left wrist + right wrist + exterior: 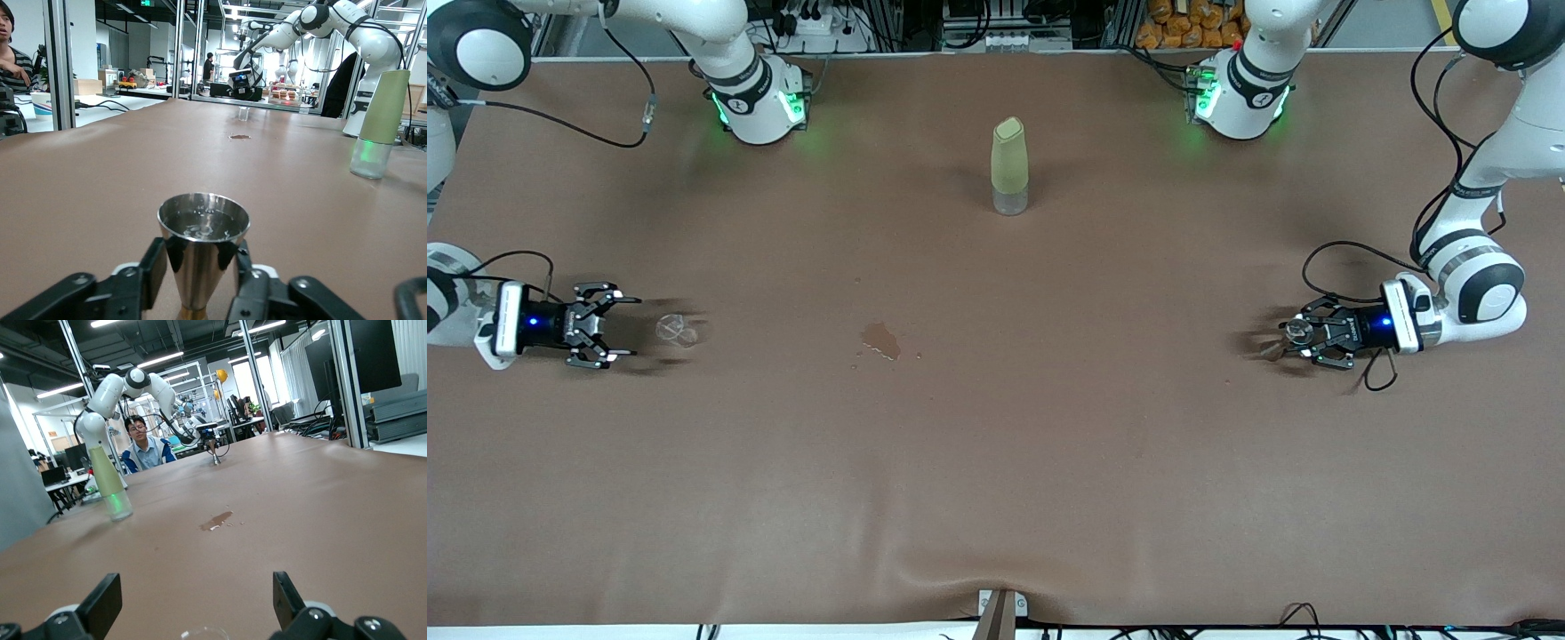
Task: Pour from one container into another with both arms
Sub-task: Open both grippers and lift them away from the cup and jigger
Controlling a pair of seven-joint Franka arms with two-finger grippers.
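Bench [996, 462]: I am working at both ends. My left hand [1303, 336] is opening around the jigger's upper cup, upright, liquid inside; it looks rigid and slippery. My right hand [618, 327] is spread wide beside the cup [677, 330], which looks light and fragile. No legible labels.

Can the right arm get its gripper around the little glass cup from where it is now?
Probably yes. The right gripper is open, above the table, with the glass cup standing just past its fingertips and nothing between them. The spill and bottle lie well clear.
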